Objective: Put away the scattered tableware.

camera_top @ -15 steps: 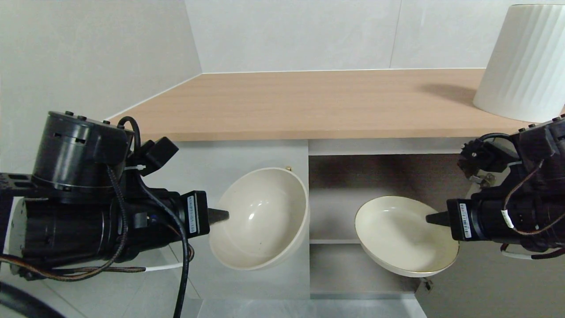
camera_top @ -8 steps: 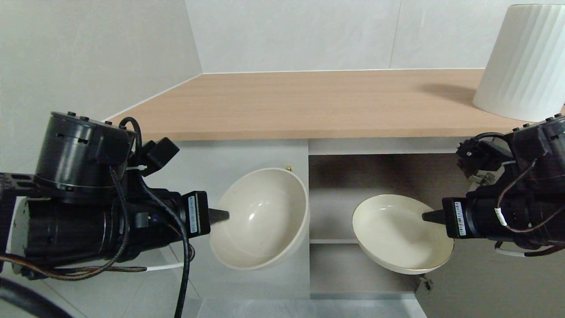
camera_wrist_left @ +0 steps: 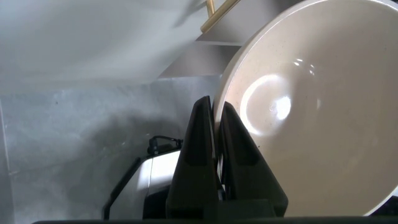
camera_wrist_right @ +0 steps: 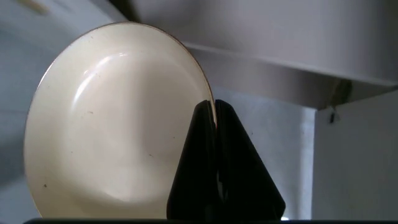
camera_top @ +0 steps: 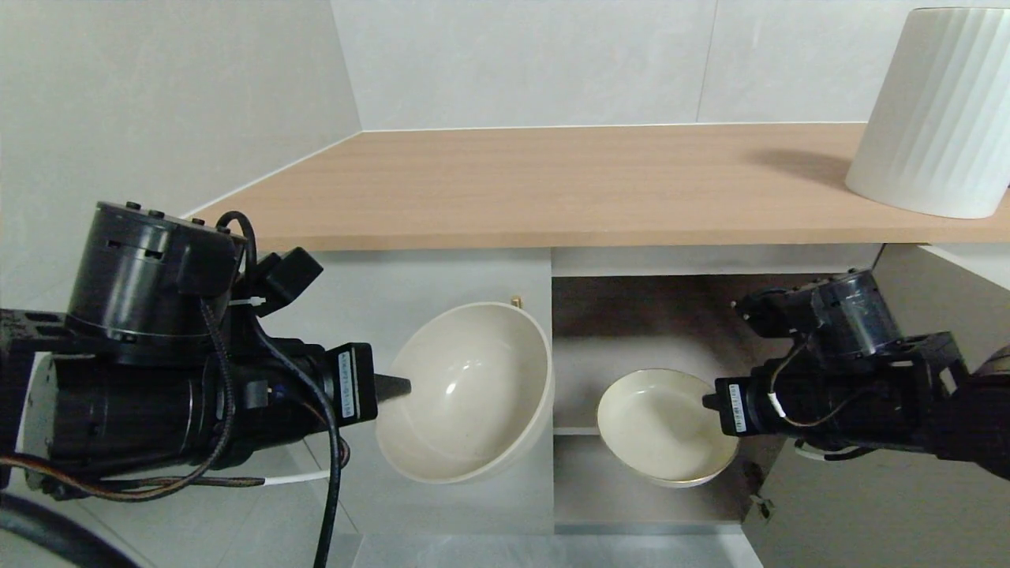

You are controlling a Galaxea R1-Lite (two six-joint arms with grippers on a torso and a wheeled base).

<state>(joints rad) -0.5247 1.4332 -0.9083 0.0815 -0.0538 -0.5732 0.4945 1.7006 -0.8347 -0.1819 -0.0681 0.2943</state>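
A large cream bowl (camera_top: 465, 390) hangs tilted in front of the shut left cabinet door, and my left gripper (camera_top: 392, 386) is shut on its rim. The left wrist view shows the bowl (camera_wrist_left: 317, 106) with its rim pinched by the left gripper (camera_wrist_left: 214, 124). A cream plate (camera_top: 661, 424) with a thin gold rim is held tilted at the mouth of the open cabinet compartment, level with the shelf (camera_top: 576, 431). My right gripper (camera_top: 708, 401) is shut on the plate's edge. Seen from the right wrist, the plate (camera_wrist_right: 115, 118) is clamped by the right gripper (camera_wrist_right: 215, 121).
A wooden countertop (camera_top: 552, 185) runs above the cabinet. A white ribbed lampshade (camera_top: 935, 110) stands on it at the right. The cabinet's right door (camera_top: 959, 260) stands open beside my right arm. The left door (camera_top: 371, 292) is shut, with a small gold knob (camera_top: 515, 300).
My right arm has moved forward, left and down, carrying the plate into the cabinet opening. The left arm and bowl have barely moved.
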